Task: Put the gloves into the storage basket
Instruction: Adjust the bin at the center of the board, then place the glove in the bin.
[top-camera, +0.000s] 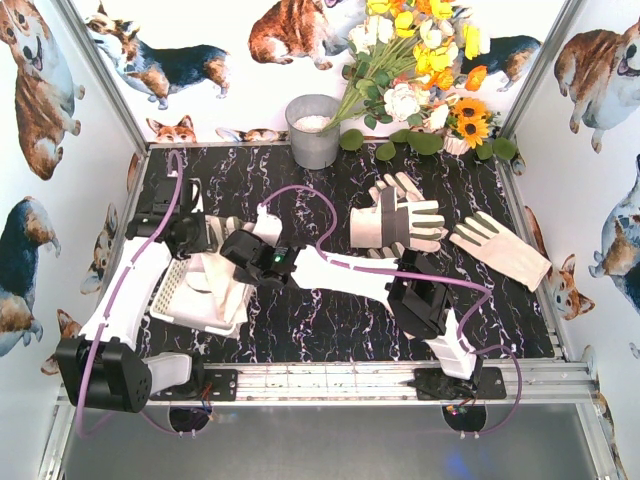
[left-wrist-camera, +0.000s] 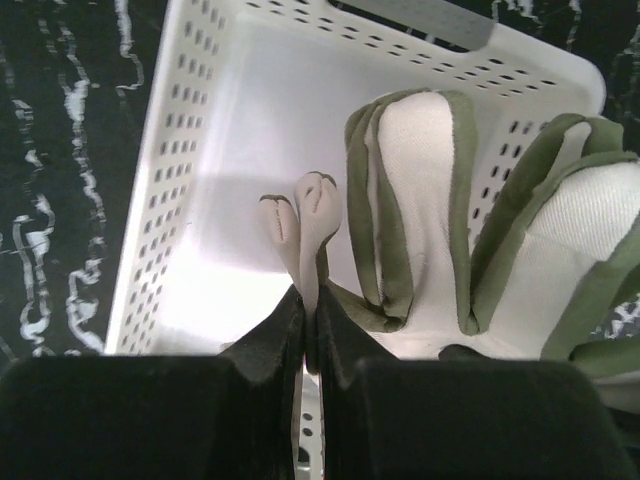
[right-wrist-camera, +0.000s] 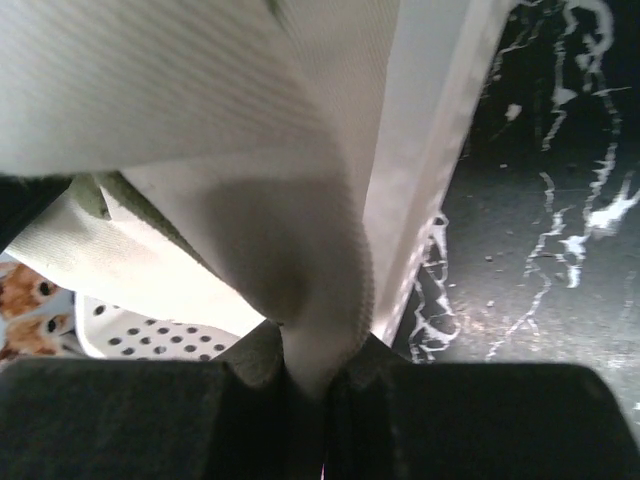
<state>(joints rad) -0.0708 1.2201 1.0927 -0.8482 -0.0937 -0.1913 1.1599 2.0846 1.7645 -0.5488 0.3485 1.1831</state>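
Marbled tabletop: L claw & R claw both pinch glove at basket.

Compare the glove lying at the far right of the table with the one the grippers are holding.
The far-right glove lies flat and spread, untouched. The held glove is bunched over the storage basket, pinched by the left gripper and right gripper. Both are cream-white fabric.

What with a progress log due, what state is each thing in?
Left gripper: shut on held glove.
Right gripper: shut on held glove.
Basket: upright, held glove hanging into it.
Centre gloves: flat on table.
Right glove: flat on table.
Bucket: upright.
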